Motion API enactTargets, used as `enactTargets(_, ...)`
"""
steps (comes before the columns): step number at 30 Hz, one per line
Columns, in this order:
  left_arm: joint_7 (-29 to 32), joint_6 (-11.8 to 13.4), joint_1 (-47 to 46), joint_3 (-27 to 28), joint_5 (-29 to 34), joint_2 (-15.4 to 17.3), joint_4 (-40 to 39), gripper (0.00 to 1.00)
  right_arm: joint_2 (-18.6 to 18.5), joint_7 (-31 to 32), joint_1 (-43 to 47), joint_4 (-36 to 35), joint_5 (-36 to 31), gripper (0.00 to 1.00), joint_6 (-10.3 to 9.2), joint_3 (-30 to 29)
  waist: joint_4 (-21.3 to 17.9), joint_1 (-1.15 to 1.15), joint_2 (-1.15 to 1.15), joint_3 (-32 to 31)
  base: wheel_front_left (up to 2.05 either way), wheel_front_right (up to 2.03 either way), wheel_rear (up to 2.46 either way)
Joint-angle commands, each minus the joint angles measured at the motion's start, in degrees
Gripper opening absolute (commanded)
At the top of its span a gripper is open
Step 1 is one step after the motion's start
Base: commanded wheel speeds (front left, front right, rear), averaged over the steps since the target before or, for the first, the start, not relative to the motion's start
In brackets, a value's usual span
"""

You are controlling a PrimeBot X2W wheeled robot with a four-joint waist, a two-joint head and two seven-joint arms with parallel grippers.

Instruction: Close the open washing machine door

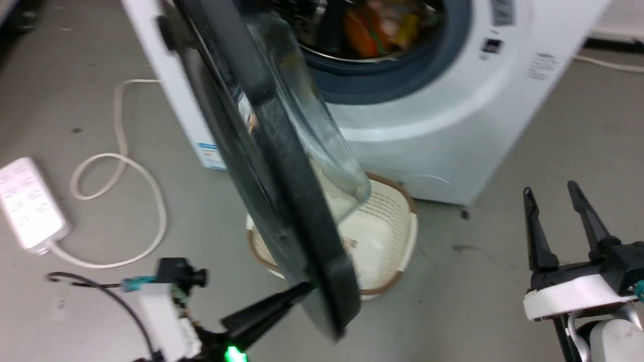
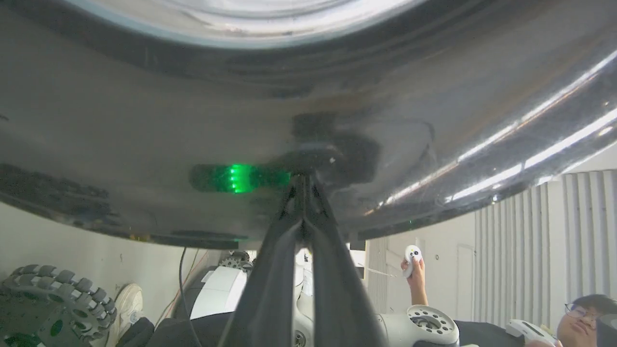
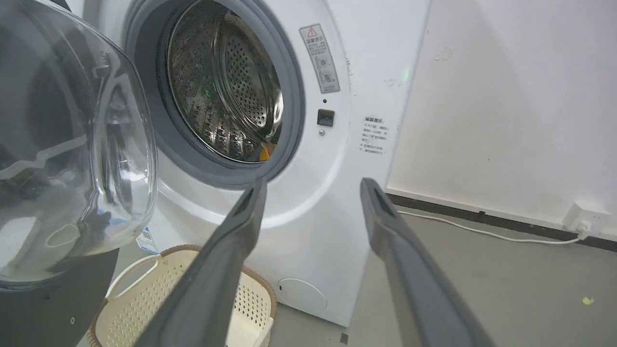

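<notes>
Left tool (image 1: 304, 288) against door (image 1: 282, 156), basket (image 1: 385, 226) underneath.

The washing machine door (image 1: 284, 156) hides much of the cream basket (image 1: 386, 213).

Glossy black washing machine door (image 1: 282, 166) with clear glass; perforated steel drum (image 3: 221, 86).

Warning-triangle sticker (image 3: 319, 58) on washing machine (image 3: 313, 217); txt illegible
</notes>
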Motion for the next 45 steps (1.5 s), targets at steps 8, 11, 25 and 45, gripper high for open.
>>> enactTargets(8,-10.2,-3.6,-6.5,-9.3,-2.6,-0.1,4.2,0.0,0.1,-0.2,0.1,-0.4,2.1,1.0,0.05,-1.1,-12.0,0.0,0.0,6.4,0.0,0.0,0.0)
enactTargets(11,-16.3,-5.2,-10.5,-12.1,-4.0,-0.1,6.8,0.0,0.1,-0.2,0.4,-0.3,3.6,1.0,0.05,-0.6,-15.4,0.0,0.0,7.7,0.0,0.0,0.0)
enactTargets(25,-52.6,-9.1,-37.0,-17.5,-3.1,-0.1,28.1,0.0,0.1,-0.2,0.4,0.6,8.6,1.0,0.05,4.3,-25.3,0.0,0.0,10.3,0.0,0.0,0.0)
enactTargets(45,-60.8,-9.7,-15.3,-25.3,16.7,10.6,9.1,1.0,0.1,-0.2,3.4,-6.3,7.9,1.0,0.05,7.2,-12.8,0.0,0.0,1.6,0.0,0.0,0.0)
